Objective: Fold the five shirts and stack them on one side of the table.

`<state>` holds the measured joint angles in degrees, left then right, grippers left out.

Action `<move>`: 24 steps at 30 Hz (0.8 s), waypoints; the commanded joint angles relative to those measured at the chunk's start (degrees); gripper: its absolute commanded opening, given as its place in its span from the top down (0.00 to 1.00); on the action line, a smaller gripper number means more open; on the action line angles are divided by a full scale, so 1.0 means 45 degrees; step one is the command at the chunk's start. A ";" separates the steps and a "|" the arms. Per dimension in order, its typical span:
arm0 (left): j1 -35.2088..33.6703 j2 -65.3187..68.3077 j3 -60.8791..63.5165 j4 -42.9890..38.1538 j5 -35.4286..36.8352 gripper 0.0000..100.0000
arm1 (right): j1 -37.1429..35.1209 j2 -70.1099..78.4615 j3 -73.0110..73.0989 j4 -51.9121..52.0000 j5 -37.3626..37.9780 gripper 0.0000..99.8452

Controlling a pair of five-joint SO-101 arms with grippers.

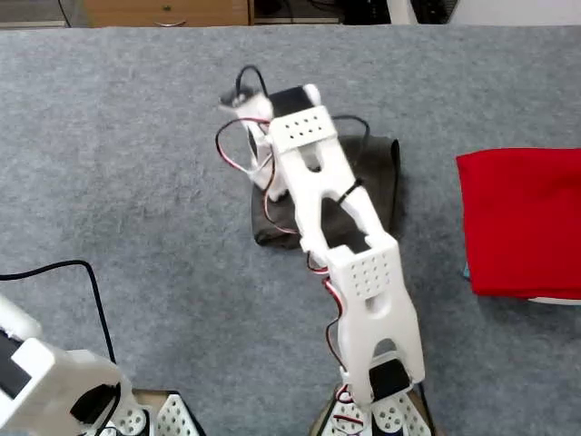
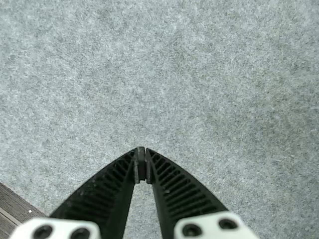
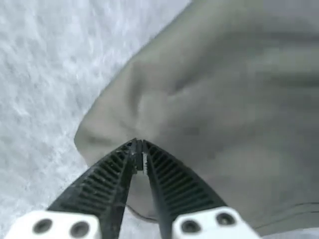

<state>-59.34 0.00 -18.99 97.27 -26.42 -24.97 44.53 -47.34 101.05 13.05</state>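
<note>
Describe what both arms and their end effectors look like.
Both arms are white plastic. The right arm has blocky links with hole-grid plates and thin red, black and white wires looping along it. The left arm trails a black cable. The left end effector and right end effector have black ribbed fingers on white mounts with screw holes.

A passable strip of table (image 1: 427, 209) runs between dark shirt (image 1: 381, 173) and red shirt (image 1: 522, 218).

Folded shirt (image 1: 379, 168) at table (image 1: 136, 182) centre; stack (image 1: 522, 222) far right.
</note>
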 commanded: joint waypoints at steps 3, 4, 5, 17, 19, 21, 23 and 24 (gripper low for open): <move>-0.0059 -0.0498 -0.0508 -0.0156 -0.0078 0.98 | 0.0459 -0.0127 -0.2295 -0.1661 0.0762 1.00; -0.0059 -0.0498 -0.0508 -0.0156 -0.0078 0.98 | 0.0537 0.0205 -0.2452 -0.2247 0.0938 1.00; -0.0059 -0.0498 -0.0508 -0.0156 -0.0078 0.98 | 0.0596 0.0557 -0.2549 -0.2872 0.1133 1.00; -0.0098 -0.0498 -0.0508 -0.0156 -0.0137 0.98 | 0.0029 0.5011 -0.5734 -0.4884 0.2989 1.00; -0.0098 -0.0498 -0.0508 -0.0156 -0.0137 0.98 | -0.0225 0.5636 -0.6554 -0.4904 0.3556 1.00; -0.0117 -0.0498 -0.0508 -0.0156 -0.0137 0.98 | -0.0440 0.6164 -0.7394 -0.4806 0.3927 1.00; -0.0117 -0.0498 -0.0508 -0.0156 -0.0430 0.98 | -0.0635 0.6359 -0.8371 -0.4317 0.4005 1.00; -0.0117 -0.0518 -0.0508 -0.0156 -0.0703 0.98 | -0.0772 0.6359 -0.9016 -0.3849 0.4005 1.00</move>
<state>-59.34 0.00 -18.99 97.27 -27.47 -26.37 73.71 -79.52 80.66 30.11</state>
